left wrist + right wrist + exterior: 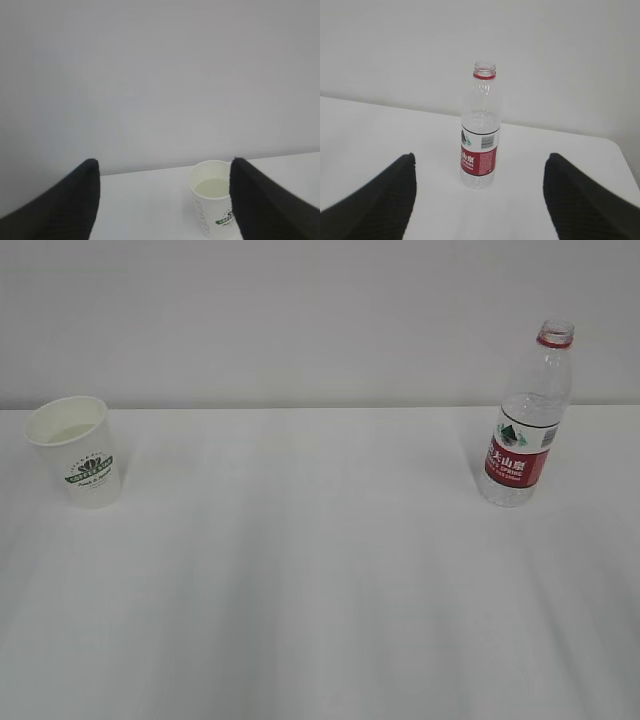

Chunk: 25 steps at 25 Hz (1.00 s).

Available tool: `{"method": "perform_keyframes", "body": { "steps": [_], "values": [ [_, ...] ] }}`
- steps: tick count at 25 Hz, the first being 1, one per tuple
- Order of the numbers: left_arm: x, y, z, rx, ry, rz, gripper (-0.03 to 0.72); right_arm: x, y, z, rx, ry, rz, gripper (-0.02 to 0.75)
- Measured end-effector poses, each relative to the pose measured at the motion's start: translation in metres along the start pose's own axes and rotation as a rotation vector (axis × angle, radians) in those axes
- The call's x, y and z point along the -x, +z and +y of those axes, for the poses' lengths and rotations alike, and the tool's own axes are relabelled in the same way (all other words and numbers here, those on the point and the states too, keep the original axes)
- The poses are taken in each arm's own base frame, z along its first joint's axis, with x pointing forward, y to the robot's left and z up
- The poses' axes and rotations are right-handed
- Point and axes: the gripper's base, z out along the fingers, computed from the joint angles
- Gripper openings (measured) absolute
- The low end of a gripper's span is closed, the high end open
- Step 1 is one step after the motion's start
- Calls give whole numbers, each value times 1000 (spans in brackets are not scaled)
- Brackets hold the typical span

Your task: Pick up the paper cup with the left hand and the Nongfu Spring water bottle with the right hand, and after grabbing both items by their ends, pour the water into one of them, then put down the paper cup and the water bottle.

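The paper cup (78,452) stands upright at the table's left, white with a green logo. In the left wrist view the paper cup (210,200) holds a shallow pool of water (212,187) and sits just inside the right finger (260,200), untouched. My left gripper (165,167) is open with nothing between its fingers. The Nongfu Spring water bottle (525,420) stands upright at the right, uncapped, and holds water to just above its label. In the right wrist view the bottle (480,135) stands centred beyond my open right gripper (480,157), apart from both fingers. Neither gripper shows in the exterior view.
A white table (320,590) carries both items, with a plain pale wall (300,320) right behind its far edge. The table's right corner (615,145) shows in the right wrist view.
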Motion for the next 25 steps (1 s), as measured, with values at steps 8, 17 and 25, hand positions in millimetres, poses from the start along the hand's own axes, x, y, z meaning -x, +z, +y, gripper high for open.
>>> {"method": "perform_keyframes", "body": {
  "steps": [8, 17, 25],
  "values": [
    [-2, -16, 4, 38, -72, 116, 578, 14, -14, -2, 9, 0, 94, 594],
    [7, -25, 6, 52, -128, 283, 549, 18, -24, -2, 21, 21, 241, 594],
    [-2, -32, -3, -37, -160, 456, 538, 16, -31, -2, 25, 52, 348, 594]
  ]
}}
